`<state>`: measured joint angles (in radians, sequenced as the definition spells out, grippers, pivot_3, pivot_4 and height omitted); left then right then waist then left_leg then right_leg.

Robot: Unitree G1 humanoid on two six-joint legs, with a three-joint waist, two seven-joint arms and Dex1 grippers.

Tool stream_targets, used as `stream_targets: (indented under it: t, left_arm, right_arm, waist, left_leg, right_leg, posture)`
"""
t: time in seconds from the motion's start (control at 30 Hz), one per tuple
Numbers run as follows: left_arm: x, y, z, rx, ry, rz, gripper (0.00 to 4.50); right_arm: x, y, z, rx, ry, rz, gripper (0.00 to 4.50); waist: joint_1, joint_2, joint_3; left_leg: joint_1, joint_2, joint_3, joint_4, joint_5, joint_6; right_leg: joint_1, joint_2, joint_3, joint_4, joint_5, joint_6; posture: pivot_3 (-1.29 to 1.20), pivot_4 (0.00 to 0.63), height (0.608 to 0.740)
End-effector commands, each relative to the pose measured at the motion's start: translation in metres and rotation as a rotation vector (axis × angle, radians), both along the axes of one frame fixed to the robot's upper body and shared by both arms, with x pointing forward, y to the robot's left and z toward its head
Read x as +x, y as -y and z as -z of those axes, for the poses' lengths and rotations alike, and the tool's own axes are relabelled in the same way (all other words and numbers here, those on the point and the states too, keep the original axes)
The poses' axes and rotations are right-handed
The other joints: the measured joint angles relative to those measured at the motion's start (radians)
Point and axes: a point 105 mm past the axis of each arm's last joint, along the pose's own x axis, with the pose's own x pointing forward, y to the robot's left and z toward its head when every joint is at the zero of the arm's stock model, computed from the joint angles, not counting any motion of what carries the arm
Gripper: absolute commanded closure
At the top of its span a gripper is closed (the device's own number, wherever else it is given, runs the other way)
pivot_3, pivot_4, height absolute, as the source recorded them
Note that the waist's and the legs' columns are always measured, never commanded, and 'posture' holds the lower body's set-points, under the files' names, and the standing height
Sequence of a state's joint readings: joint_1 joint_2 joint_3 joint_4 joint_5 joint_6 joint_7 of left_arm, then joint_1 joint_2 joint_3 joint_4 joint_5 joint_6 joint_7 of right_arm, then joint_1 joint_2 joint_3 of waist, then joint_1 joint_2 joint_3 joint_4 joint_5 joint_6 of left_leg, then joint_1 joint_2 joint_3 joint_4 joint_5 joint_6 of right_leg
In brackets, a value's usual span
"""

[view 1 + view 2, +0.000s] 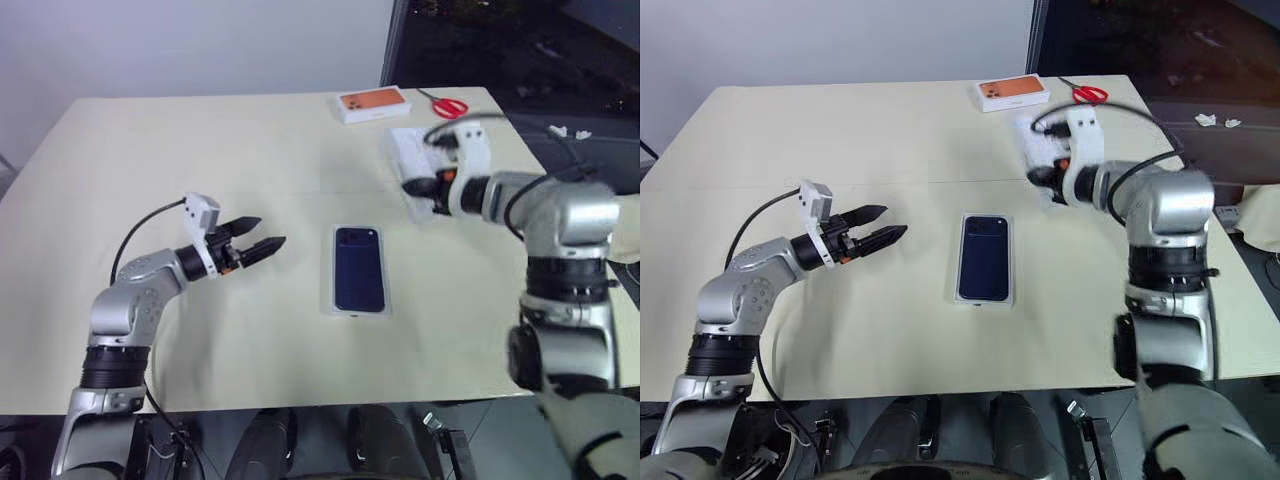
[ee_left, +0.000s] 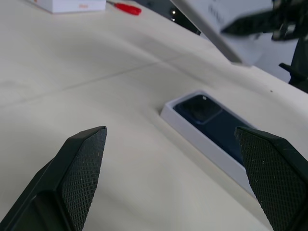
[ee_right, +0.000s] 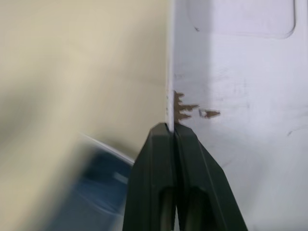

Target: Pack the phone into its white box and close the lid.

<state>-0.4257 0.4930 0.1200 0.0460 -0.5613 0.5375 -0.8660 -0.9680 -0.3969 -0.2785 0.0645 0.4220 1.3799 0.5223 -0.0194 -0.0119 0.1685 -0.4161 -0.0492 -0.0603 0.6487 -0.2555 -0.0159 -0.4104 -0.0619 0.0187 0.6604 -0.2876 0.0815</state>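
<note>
The phone (image 1: 359, 268), glossy dark blue, lies in the white box (image 1: 334, 300). My right fingers (image 3: 172, 139) pinch the lid (image 3: 240, 86); my left fingers (image 1: 262, 236) stand apart.

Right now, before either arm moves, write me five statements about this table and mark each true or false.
1. The phone lies inside the white box. True.
2. The left gripper is shut on something. False: it is open and holds nothing.
3. The right gripper pinches the edge of a white piece. True.
4. The scissors have blue handles. False: the handles are red.
5. The box with the orange top sits between the two grippers. False: it is at the far side of the table, beside the scissors.
</note>
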Motion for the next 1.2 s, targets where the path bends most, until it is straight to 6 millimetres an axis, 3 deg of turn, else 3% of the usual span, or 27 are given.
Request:
stream_targets:
  t: [0.03, 0.2, 0.4, 0.5, 0.77, 0.9, 1.1, 1.2]
  left_arm:
    - [0.001, -0.015, -0.021, -0.023, 0.073, -0.029, 0.0]
    - [0.001, -0.017, -0.025, -0.023, 0.087, -0.039, 0.0]
    - [0.002, -0.029, -0.032, -0.049, 0.111, -0.094, 0.0]
    - [-0.001, -0.027, -0.032, -0.053, 0.109, -0.085, 0.0]
    - [-0.009, -0.012, -0.019, -0.066, 0.068, -0.047, 0.0]
    - [-0.011, -0.006, -0.013, -0.093, 0.034, -0.029, 1.36]
    - [-0.012, 0.016, 0.004, -0.111, -0.001, 0.008, 4.43]
    - [-0.012, 0.031, 0.014, -0.116, -0.012, 0.028, 4.43]
  right_arm:
    - [-0.026, -0.036, -0.02, 0.308, -0.049, -0.241, 4.47]
    - [-0.053, -0.075, 0.0, 0.514, -0.157, -0.442, 4.47]
    - [-0.065, -0.112, 0.027, 0.665, -0.296, -0.492, 4.47]
    - [-0.064, -0.121, 0.031, 0.771, -0.363, -0.491, 4.47]
    - [-0.078, -0.125, 0.068, 0.806, -0.473, -0.413, 4.47]
    - [-0.085, -0.123, 0.082, 0.796, -0.51, -0.386, 4.5]
    - [-0.083, -0.117, 0.081, 0.823, -0.504, -0.343, 4.5]
    - [-0.085, -0.114, 0.081, 0.821, -0.493, -0.339, 4.5]
  waist:
    - [0.002, 0.0, 0.0]
    - [0.009, 0.0, 0.0]
    - [-0.002, 0.0, 0.0]
    - [-0.003, 0.001, 0.0]
    - [-0.001, 0.001, 0.0]
    - [-0.002, 0.001, -0.001]
    - [0.0, 0.001, -0.001]
    - [0.003, 0.001, -0.001]
  left_leg:
    - [0.0, 0.001, 0.0, 0.0, 0.0, 0.0]
    - [0.0, 0.001, 0.001, 0.0, 0.0, 0.0]
    - [0.0, -0.002, 0.001, 0.0, 0.0, -0.001]
    - [-0.001, -0.002, 0.002, -0.001, 0.001, -0.002]
    - [-0.001, -0.002, 0.002, -0.001, 0.001, -0.002]
    - [-0.001, -0.002, 0.002, -0.001, 0.001, -0.001]
    - [-0.001, -0.001, 0.002, 0.0, 0.001, -0.001]
    - [0.0, -0.002, 0.002, 0.0, 0.001, -0.001]
  right_leg:
    - [0.0, 0.0, 0.0, 0.0, 0.0, 0.0]
    - [0.0, 0.0, 0.0, 0.001, 0.0, 0.0]
    - [-0.003, -0.001, 0.002, 0.003, 0.0, 0.0]
    - [-0.005, -0.001, 0.004, 0.005, 0.0, 0.0]
    - [-0.005, -0.001, 0.004, 0.004, 0.0, 0.0]
    - [-0.004, -0.001, 0.004, 0.005, 0.0, 0.0]
    - [-0.004, -0.001, 0.004, 0.005, 0.0, 0.0]
    - [-0.003, -0.001, 0.003, 0.004, 0.0, 0.0]
  posture:
    - [0.0, 0.15, 0.74]
    - [0.0, 0.15, 0.74]
    - [0.0, 0.15, 0.74]
    - [0.0, 0.15, 0.74]
    - [0.0, 0.15, 0.74]
    - [0.0, 0.15, 0.74]
    - [0.0, 0.15, 0.74]
    - [0.0, 0.15, 0.74]
